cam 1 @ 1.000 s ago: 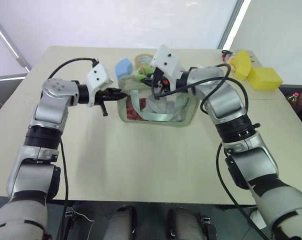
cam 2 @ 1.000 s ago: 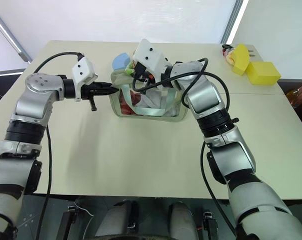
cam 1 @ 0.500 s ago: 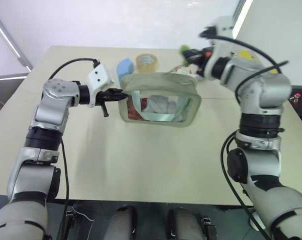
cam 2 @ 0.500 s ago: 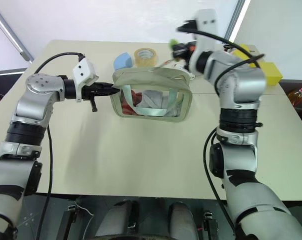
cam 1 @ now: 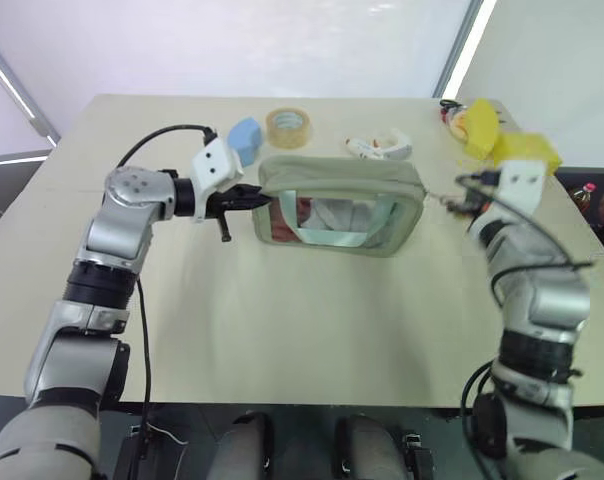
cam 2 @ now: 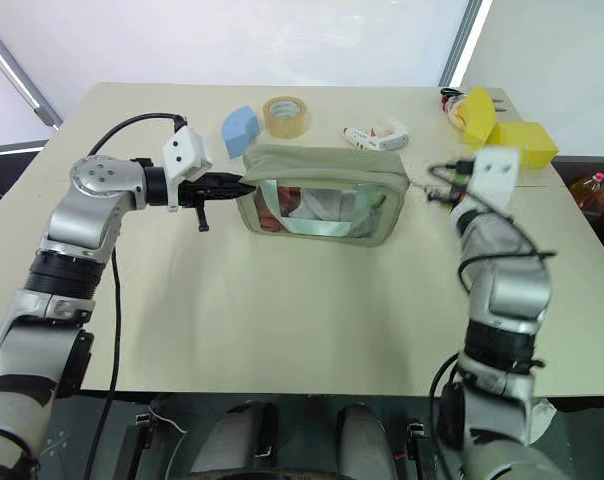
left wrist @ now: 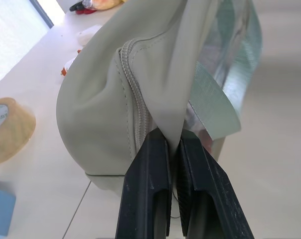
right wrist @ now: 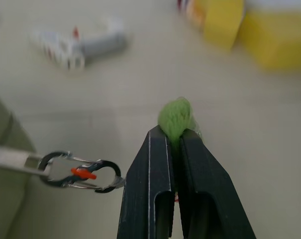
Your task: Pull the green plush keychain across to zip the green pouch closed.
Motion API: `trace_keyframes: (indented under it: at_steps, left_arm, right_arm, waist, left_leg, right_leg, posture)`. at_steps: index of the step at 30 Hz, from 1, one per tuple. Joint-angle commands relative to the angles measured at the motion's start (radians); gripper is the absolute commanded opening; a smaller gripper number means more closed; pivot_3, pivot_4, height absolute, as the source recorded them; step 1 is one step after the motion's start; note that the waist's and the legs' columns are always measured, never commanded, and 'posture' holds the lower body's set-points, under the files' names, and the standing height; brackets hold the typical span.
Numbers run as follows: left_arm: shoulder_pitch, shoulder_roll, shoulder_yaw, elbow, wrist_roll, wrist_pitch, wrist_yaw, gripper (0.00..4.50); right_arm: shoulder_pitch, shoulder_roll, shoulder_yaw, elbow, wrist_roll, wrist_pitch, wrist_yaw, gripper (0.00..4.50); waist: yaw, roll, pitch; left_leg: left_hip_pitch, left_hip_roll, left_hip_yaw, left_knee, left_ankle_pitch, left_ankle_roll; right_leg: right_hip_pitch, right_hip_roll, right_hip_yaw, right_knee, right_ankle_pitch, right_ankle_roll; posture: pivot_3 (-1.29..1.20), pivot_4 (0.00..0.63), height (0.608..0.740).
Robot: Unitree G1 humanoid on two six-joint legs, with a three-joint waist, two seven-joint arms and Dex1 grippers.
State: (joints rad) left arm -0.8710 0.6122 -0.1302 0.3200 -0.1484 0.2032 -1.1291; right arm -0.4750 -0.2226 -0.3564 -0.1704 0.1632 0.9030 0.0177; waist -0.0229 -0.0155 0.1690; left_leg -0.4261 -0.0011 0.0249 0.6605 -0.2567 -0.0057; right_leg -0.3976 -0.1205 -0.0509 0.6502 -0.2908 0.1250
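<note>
Pinching the green pouch (cam 1: 340,207) at its end in mid-frame, the left claw (left wrist: 173,149) stayed clamped, while the right claw (right wrist: 174,137), at right of the pouch, gripped the green plush keychain (right wrist: 176,117). A harder pull could drag the pouch off the surface (cam 1: 282,330).

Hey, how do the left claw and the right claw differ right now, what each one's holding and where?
The left claw pinches the fabric end of the large sage-green zip pouch; the right claw pinches the small lime-green fuzzy keychain. The left claw sits at the pouch's left end, the right claw just past its right end. Both are shut on what they hold.
</note>
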Motion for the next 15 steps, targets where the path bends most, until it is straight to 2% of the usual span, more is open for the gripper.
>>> trace_keyframes:
  at_steps: [1,3,7,9,10,11,12,13,15]
  left_arm:
    - [0.010,0.028,0.022,0.001,0.006,0.010,0.006,0.00]
    - [0.014,0.030,0.023,-0.008,0.003,0.013,0.006,0.00]
    - [0.030,0.030,0.023,-0.035,-0.004,0.025,0.012,0.00]
    - [0.035,0.033,0.025,-0.044,-0.008,0.036,0.017,0.00]
    - [0.040,0.036,0.027,-0.049,-0.010,0.041,0.020,0.00]
    - [0.042,0.041,0.031,-0.052,-0.015,0.054,0.021,0.00]
    - [0.044,0.047,0.034,-0.053,-0.019,0.063,0.019,0.78]
    - [0.045,0.055,0.037,-0.055,-0.023,0.071,0.014,1.13]
    - [0.043,0.071,0.047,-0.055,-0.032,0.081,0.005,2.16]
  right_arm:
    - [0.025,0.019,0.051,-0.020,0.010,-0.065,0.020,0.04]
    - [0.068,-0.009,0.127,-0.009,-0.006,-0.120,0.084,0.04]
    - [0.145,-0.196,0.306,0.090,-0.161,-0.336,0.188,0.04]
    - [0.134,-0.268,0.323,0.118,-0.196,-0.406,0.207,0.04]
    - [0.117,-0.280,0.291,0.119,-0.171,-0.423,0.219,0.04]
    - [0.094,-0.297,0.256,0.107,-0.126,-0.430,0.256,0.72]
    - [0.072,-0.316,0.225,0.091,-0.083,-0.428,0.298,1.09]
    - [0.052,-0.338,0.200,0.075,-0.049,-0.415,0.336,1.58]
    - [0.019,-0.397,0.159,0.033,0.022,-0.360,0.423,2.67]
  waist:
    - [-0.001,0.001,0.000]
    - [0.000,0.001,0.000]
    - [0.002,0.001,0.000]
    - [0.002,0.001,0.000]
    - [0.003,0.001,0.000]
    - [0.002,0.001,0.000]
    - [0.001,0.001,0.000]
    - [0.000,0.001,0.000]
    - [0.004,0.001,0.000]
  left_leg:
    - [0.000,0.000,0.000,0.000,0.000,0.000]
    - [0.000,0.000,0.000,0.000,0.000,0.000]
    - [0.000,0.000,0.000,0.000,-0.001,0.001]
    - [0.000,0.000,0.000,0.000,-0.001,0.001]
    - [0.001,0.000,0.000,0.000,-0.001,0.001]
    - [0.001,0.000,0.000,0.000,-0.001,0.001]
    - [0.001,0.001,0.000,0.000,-0.001,0.001]
    - [0.001,0.001,0.000,0.000,-0.001,0.001]
    - [0.001,0.001,0.000,0.000,-0.001,0.001]
  right_leg:
    - [0.000,0.000,0.000,0.000,0.000,0.000]
    - [0.000,0.000,0.000,0.000,0.000,0.000]
    - [0.000,0.000,0.000,-0.001,0.000,0.000]
    - [0.000,0.000,0.001,-0.001,0.000,0.000]
    - [0.001,0.000,0.001,-0.001,0.000,0.000]
    - [0.001,0.001,0.001,-0.001,0.000,0.000]
    - [0.001,0.001,0.001,-0.001,0.000,0.000]
    - [0.000,0.001,0.001,-0.001,0.000,0.000]
    - [0.000,0.001,0.001,-0.001,0.000,0.000]
  posture:
    - [0.00,0.150,0.740]
    - [0.00,0.150,0.740]
    - [0.00,0.150,0.740]
    - [0.00,0.150,0.740]
    - [0.00,0.150,0.740]
    - [0.00,0.150,0.740]
    - [0.00,0.150,0.740]
    - [0.00,0.150,0.740]
    - [0.00,0.150,0.740]
